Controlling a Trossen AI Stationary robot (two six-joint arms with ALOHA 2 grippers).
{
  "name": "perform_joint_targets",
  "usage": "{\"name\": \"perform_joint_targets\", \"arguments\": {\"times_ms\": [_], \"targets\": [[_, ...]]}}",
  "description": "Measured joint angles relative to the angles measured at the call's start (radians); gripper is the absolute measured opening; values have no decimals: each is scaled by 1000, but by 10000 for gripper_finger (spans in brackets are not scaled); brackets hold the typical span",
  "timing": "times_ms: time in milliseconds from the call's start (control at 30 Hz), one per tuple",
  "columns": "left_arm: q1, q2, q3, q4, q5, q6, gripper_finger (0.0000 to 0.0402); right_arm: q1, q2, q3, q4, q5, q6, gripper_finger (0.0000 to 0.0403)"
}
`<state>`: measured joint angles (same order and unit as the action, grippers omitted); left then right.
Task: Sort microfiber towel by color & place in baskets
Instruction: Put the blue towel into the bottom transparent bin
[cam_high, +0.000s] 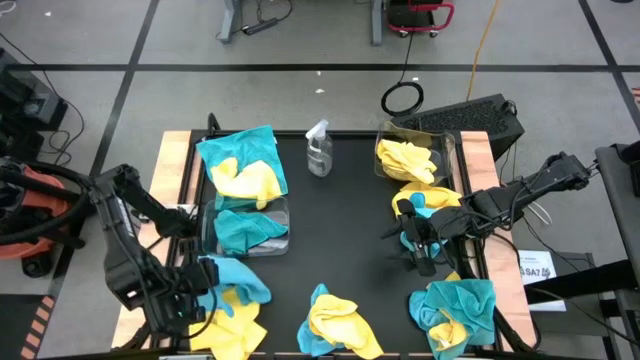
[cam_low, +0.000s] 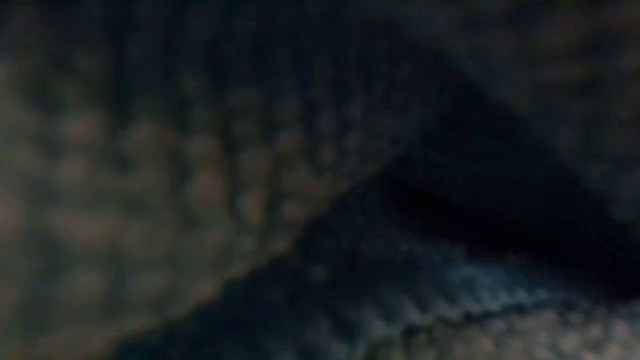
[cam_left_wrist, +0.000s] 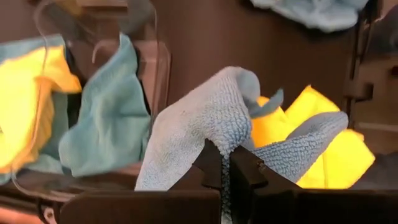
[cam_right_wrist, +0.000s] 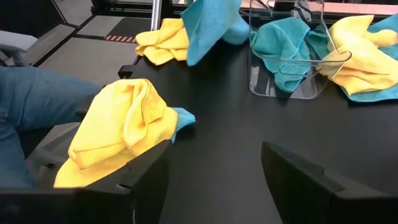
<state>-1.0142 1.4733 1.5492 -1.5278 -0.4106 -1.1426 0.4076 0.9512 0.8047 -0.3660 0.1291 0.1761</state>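
1. Near the front-left corner of the black worktop, the left hand has its two dark fingers pinched tight on a fold of a soft teal-blue microfiber cloth, which rises in a peak above them.
2. Just behind that hand, the left clear plastic bin holds a teal cloth; a teal and yellow heap lies past it at the far-left corner.
3. Under the lifted cloth, a bright yellow cloth rests on the worktop's front edge.
4. On the right side, the right hand hovers high with its fingers spread wide and nothing between them.
5. Behind it at the far right, the second clear bin contains yellow cloths.
6. A clear spray bottle stands at the far middle.
7. Mixed yellow-and-teal piles lie at front centre and front right.
8. The table-height camera is blocked by dark fabric.
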Motion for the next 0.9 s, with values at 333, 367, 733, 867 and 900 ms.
{"name": "perform_joint_targets", "arguments": {"times_ms": [333, 367, 733, 867, 900], "targets": [[0, 0, 7, 24, 79, -49, 54, 0, 0, 0, -1, 0, 0, 240], [0, 0, 6, 25, 79, -56, 68, 0, 0, 0, -1, 0, -1, 240], [0, 1, -142, 151, 48, -81, 201, 0, 0, 0, -1, 0, -4, 240], [22, 1, -238, 312, -13, -44, 225, 0, 0, 0, -1, 0, -5, 240], [32, 1, -263, 362, -18, -21, 228, 0, 0, 0, -1, 0, -5, 240]]}}
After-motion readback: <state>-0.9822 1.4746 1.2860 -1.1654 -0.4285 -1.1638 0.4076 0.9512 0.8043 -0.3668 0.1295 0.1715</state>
